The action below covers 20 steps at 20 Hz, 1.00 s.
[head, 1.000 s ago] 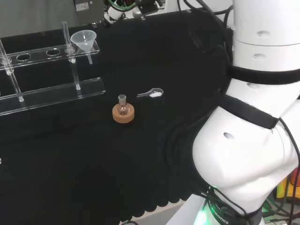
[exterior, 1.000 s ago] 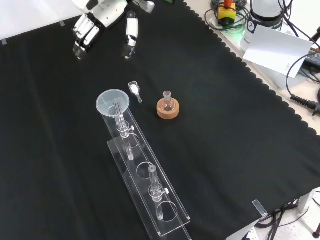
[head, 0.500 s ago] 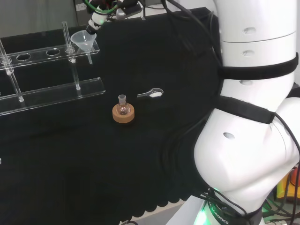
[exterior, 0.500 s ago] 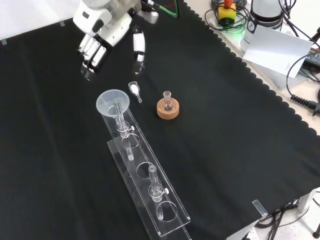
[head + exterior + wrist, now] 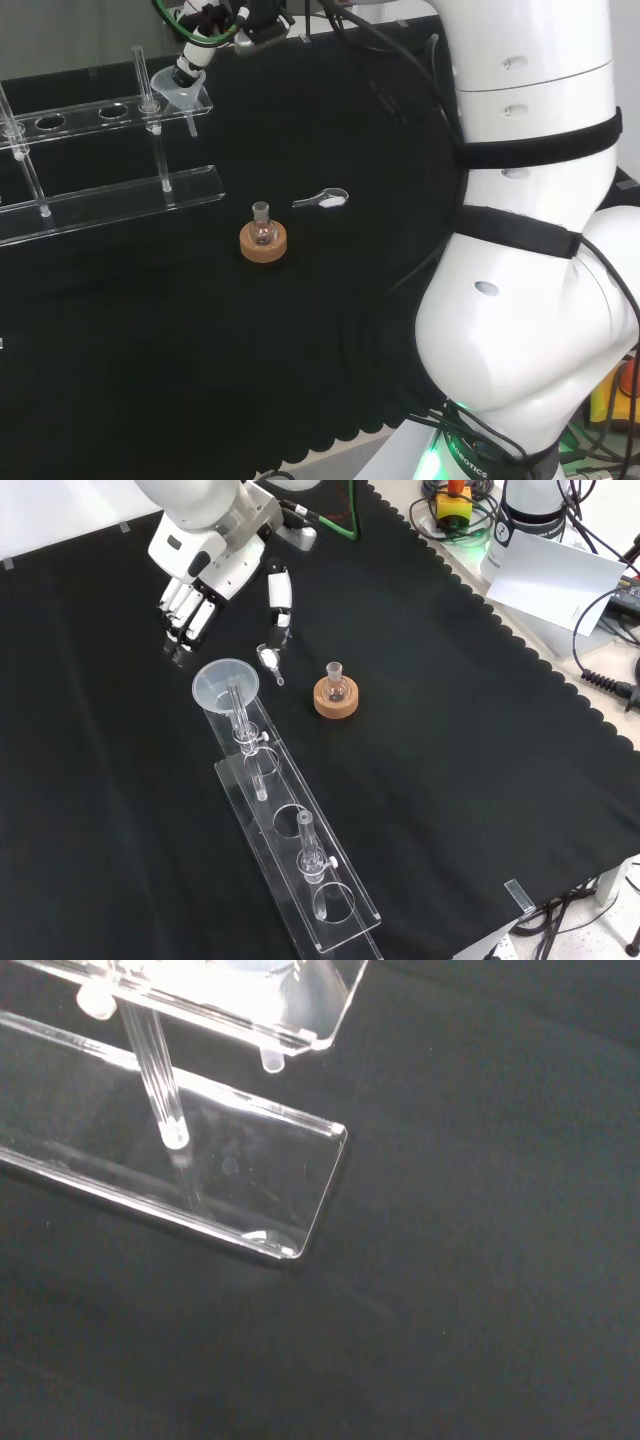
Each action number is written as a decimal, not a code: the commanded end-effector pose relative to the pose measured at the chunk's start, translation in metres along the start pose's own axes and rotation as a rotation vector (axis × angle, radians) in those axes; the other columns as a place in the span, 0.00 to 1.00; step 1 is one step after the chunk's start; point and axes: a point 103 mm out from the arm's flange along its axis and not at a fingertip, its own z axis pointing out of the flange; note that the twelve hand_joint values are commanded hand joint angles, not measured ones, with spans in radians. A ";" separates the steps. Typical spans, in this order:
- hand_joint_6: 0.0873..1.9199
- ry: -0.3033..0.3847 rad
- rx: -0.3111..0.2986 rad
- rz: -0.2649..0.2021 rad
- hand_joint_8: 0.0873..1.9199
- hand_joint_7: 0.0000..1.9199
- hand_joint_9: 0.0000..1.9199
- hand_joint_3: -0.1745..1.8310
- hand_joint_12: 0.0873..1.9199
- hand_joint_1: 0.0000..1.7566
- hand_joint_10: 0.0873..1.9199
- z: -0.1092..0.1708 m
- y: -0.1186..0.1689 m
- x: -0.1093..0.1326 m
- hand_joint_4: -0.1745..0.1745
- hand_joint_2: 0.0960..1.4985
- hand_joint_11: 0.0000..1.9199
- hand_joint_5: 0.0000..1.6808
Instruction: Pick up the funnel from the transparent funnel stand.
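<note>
Clear plastic funnel point(image 5: 226, 684): we are seeing it sitting in the end hole of the transparent funnel stand point(image 5: 290, 830), bowl up, stem hanging straight down through the top shelf.
Hand point(image 5: 205, 575): we are reading its fingers as spread apart and only slightly bent, thumb held off to one side, holding nothing.
Relation that matters: in the front view the funnel is lying just below the fingertips point(image 5: 178, 648), toward the camera; the thumb tip is hanging just beside the small scoop point(image 5: 268, 658) on the black cloth point(image 5: 450, 740).
Head view: we are seeing the hand point(image 5: 192, 62) hovering right over the funnel's rim point(image 5: 181, 92), touching or nearly so; we cannot tell which.
Long axis: the funnel is standing upright, so we are judging that the lift has to go straight up along the stem to clear the hole.
Stand's long axis: it is running away from the hand toward the front camera.
Nearby: a small flask on a cork ring point(image 5: 335, 696) is standing to the right in the front view, well apart from the funnel.
</note>
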 end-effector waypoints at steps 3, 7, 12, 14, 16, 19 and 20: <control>0.00 0.007 -0.015 -0.009 0.22 0.00 0.07 0.20 0.72 0.26 0.36 0.006 0.017 0.005 0.41 0.50 0.12 0.06; 0.00 0.010 -0.011 -0.017 0.21 0.00 0.07 0.20 0.72 0.26 0.36 0.008 0.026 0.008 0.41 0.50 0.12 0.06; 0.00 0.007 -0.001 -0.025 0.21 0.00 0.06 0.20 0.73 0.23 0.37 0.012 0.035 0.012 0.41 0.49 0.12 0.06; 0.00 0.007 0.006 -0.028 0.21 0.00 0.06 0.19 0.73 0.23 0.37 0.014 0.038 0.014 0.41 0.48 0.12 0.06; 0.00 0.008 0.010 -0.030 0.21 0.00 0.07 0.19 0.73 0.23 0.37 0.016 0.041 0.016 0.41 0.48 0.12 0.06; 0.00 0.011 0.014 -0.033 0.21 0.00 0.07 0.19 0.73 0.23 0.37 0.017 0.043 0.019 0.40 0.48 0.12 0.06; 0.00 0.012 0.013 -0.034 0.21 0.00 0.07 0.19 0.73 0.23 0.37 0.017 0.043 0.020 0.40 0.48 0.12 0.06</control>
